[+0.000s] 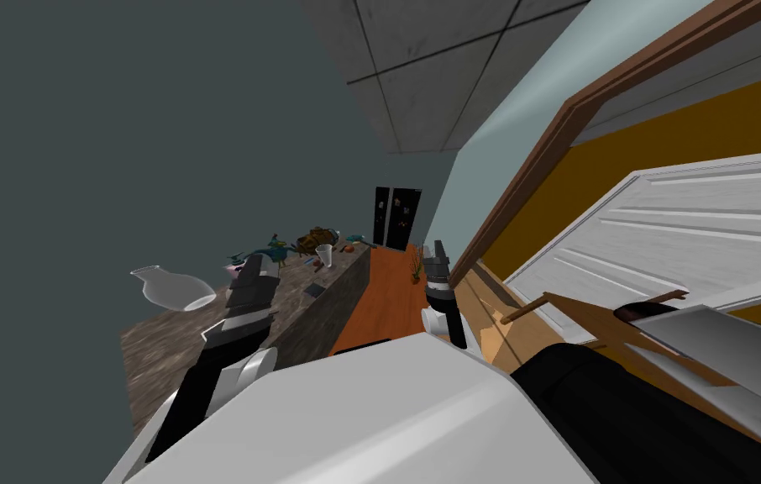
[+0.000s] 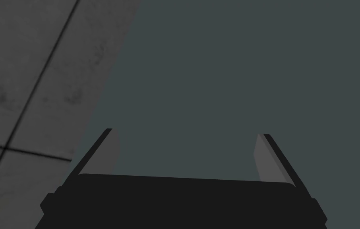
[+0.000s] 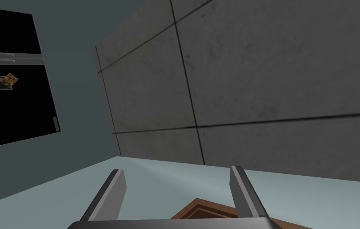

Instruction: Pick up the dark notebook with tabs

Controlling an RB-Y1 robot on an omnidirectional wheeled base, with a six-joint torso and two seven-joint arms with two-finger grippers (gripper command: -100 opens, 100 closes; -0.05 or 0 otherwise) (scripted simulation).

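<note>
While left hand and right hand gape wide, a clear vase sits empty on the counter.

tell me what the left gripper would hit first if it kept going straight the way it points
Most likely the flat dark grey wall: the left gripper points at it with open fingers and nothing in between. How far off it is cannot be judged.

One clear vase, one white cup, one dark notebook, one black fridge
</note>
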